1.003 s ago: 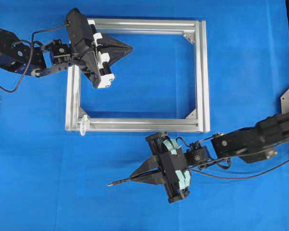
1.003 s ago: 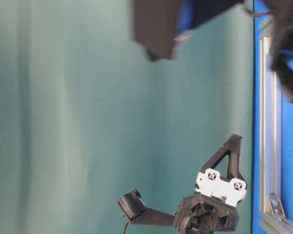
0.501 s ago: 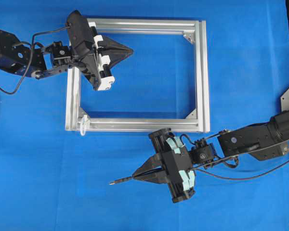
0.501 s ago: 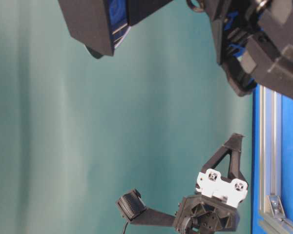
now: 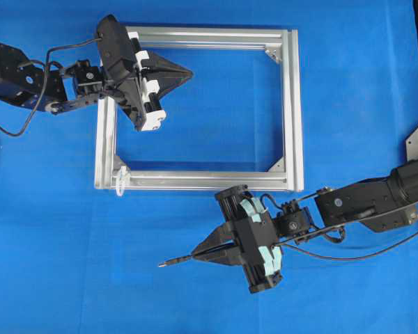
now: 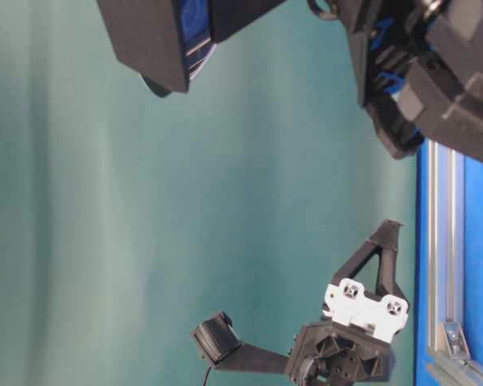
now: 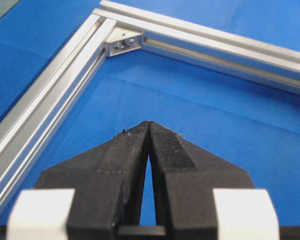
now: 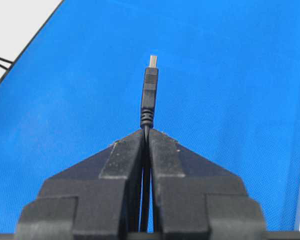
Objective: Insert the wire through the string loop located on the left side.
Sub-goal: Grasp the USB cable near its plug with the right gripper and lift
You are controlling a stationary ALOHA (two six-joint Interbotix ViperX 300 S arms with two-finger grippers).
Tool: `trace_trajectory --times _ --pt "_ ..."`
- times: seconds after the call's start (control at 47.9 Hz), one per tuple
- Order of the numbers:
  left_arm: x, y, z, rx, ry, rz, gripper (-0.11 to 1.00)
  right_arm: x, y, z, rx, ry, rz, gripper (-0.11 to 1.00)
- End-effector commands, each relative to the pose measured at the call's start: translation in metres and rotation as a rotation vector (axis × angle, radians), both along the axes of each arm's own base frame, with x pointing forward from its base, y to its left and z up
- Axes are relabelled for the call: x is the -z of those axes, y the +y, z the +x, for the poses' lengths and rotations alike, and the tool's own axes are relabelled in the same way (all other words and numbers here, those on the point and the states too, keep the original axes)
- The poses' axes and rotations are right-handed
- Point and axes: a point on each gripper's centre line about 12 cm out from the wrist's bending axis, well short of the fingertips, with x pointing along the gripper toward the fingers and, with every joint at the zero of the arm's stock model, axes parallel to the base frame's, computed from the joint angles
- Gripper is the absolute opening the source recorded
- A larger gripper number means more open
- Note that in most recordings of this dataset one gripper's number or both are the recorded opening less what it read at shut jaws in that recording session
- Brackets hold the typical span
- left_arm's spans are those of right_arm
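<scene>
Your right gripper (image 5: 198, 255) has its black jaws pressed together on the long thin black wire (image 8: 149, 97), whose slim plug with a metallic end sticks out past the fingertips toward the left edge of the blue table surface (image 5: 56, 278), in front of the silver rectangular aluminium frame (image 5: 292, 104). Your left gripper (image 5: 188, 71) is fully closed with nothing between its jaws, hanging just inside the frame's far left corner. The tiny whitish string loop (image 5: 120, 181) sits on the frame's near left corner, well apart from the plug tip.
</scene>
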Motion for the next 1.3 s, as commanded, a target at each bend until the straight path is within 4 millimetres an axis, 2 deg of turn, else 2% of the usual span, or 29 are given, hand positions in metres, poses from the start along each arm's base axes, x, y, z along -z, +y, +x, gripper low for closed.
trace_trajectory --times 0.0,0.898,1.086,1.274 --pt "-0.014 0.0 0.001 0.002 -0.041 0.012 0.0 -0.017 0.002 0.001 -0.005 -0.043 0.011 0.0" --pt "-0.014 0.0 0.001 0.002 -0.04 0.012 0.0 -0.016 0.002 0.0 -0.005 -0.04 0.011 0.0" --pt "-0.014 0.0 0.001 0.002 -0.039 0.01 0.0 -0.012 -0.01 0.0 0.021 -0.03 0.007 0.0" --pt "-0.014 -0.001 0.001 0.002 -0.04 0.01 0.0 -0.008 -0.032 0.002 0.073 -0.021 0.004 0.0"
